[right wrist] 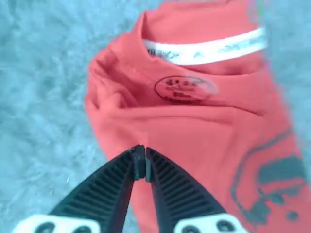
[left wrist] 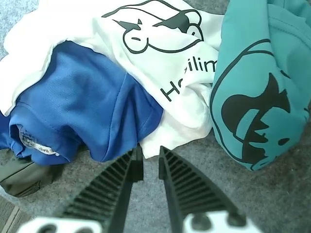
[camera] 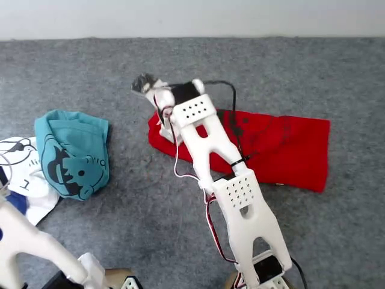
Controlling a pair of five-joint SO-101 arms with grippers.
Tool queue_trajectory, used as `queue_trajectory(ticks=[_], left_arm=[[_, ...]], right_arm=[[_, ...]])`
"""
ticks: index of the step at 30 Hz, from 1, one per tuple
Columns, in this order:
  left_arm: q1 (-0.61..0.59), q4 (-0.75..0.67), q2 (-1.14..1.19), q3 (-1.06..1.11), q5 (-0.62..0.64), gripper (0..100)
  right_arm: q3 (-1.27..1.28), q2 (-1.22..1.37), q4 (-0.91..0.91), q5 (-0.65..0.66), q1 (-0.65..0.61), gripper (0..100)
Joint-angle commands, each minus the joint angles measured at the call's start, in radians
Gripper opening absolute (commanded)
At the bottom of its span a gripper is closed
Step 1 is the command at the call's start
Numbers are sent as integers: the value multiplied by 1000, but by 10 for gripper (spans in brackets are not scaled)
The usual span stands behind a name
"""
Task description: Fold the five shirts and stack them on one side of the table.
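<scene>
High view: a grey carpet-like surface (camera: 138,217) covers the whole table, and a plain white wall (camera: 192,17) runs along the far edge. My right arm (camera: 207,144) reaches out over one end of the red shirt (camera: 277,150), which lies spread out long and flat on the grey.

From my right wrist, my right pincer (right wrist: 141,162) is clenched tight, its two black tips pressed together. The tips sit right over the red shirt (right wrist: 194,131). I cannot tell if any cloth is caught between them. Just past the tips are the collar and its white band (right wrist: 209,48). Fuzzy grey floor lies off to one side of the pincer.

From my left wrist, my left pincer (left wrist: 150,160) is open just a little, with a thin gap and nothing in it. It hangs over bare grey surface. Right past its tips is a pile of shirts. The blue shirt (left wrist: 82,107) is the closest, nearly at the tips. The white shirt (left wrist: 160,43) with a cartoon face lies over it, farther out. The teal shirt (left wrist: 262,82), with a dark cartoon head, is off to one side, touching the white one. A dark olive cloth (left wrist: 19,177) pokes out beside the blue shirt on the other side.
</scene>
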Motion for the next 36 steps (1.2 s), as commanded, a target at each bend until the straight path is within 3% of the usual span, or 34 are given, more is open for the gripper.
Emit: queue_trajectory(ticks=[1,17,20,25,36], left_arm=[[0,-14,-29,-5,-5,68],[28,-15,-21,33,-3,70],[72,-15,-21,45,-3,70],[130,-29,-20,54,14,70],[141,-29,-20,151,48,70]], right_arm=[[-104,-88,51,-71,59,9],[634,-636,44,-247,461,9],[660,-645,44,-293,579,54],[666,-591,28,-350,694,258],[661,-375,-119,-353,814,264]])
